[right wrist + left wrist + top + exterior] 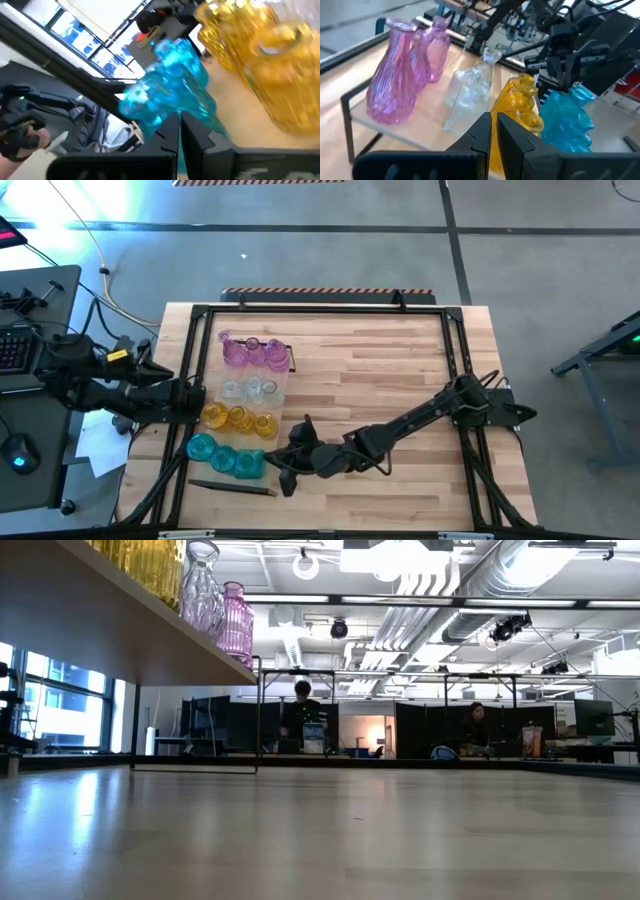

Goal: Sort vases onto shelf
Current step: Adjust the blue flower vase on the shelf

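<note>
The shelf (288,358) carries the vases in four colour rows near the left side of the tabletop (400,360), and much of it is covered by them; only a dark rail at the pink end shows clearly from above. The pink vases (250,352) stand at the far end of the shelf, the clear vases (250,389) next, the yellow vases (240,418) after them, and the teal vases (228,458) at the near end. In the low view the shelf's underside shows, with a pink and a clear vase nearly whole and yellow ones in part; the other vases are cut off. How many vases stand in each row is hard to count from above.

The right claw (290,460) lies just beside the teal vases at the near end of the shelf, its fingers (172,132) pressed together on nothing. Its wrist view is blurred, with teal glass close ahead and yellow glass past it.

The left claw (197,397) sits just off the shelf's left edge, level with the gap between the pink and clear rows, fingers (482,132) nearly touching and holding nothing.

A dark thin tool (232,488) lies on the tabletop near the teal end of the shelf. Two people (303,710) sit at desks in the room beyond.
</note>
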`<state>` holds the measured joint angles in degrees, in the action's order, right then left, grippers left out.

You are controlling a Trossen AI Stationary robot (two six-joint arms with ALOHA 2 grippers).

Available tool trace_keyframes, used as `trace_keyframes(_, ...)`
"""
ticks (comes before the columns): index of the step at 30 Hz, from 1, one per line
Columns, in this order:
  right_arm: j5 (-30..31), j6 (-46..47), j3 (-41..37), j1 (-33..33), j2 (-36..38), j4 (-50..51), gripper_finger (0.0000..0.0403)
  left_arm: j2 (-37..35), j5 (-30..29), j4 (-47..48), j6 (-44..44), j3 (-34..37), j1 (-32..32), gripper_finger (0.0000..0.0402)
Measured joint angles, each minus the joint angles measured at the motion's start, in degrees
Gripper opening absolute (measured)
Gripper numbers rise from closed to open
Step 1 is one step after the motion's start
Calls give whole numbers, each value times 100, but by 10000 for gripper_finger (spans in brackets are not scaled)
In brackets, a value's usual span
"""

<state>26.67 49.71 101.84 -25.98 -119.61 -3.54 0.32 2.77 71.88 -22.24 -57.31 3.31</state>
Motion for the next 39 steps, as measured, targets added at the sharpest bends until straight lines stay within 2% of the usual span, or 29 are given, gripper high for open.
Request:
trace_keyframes(7, 143, -968, 252, -115, -1, 9, 0, 0, 127, -608, 366, 65, 307, 21)
trace_keyframes(15, 327, -1069, 269, -108, 0, 92, 0, 0, 50, -628, 538, 587, 610, 21)
trace_keyframes(23, 322, -1041, 269, -150, 0, 76, 0, -2, -7, -2102, 845, 1156, 780, 21)
trace_keyframes(33, 313, -1014, 273, -235, 0, 78, 0, -2, -381, -2378, 902, 1543, 787, 21)
trace_keyframes(39, 318, -972, 273, -242, 0, 85, 0, -2, -412, -3337, 946, 1891, 787, 21)
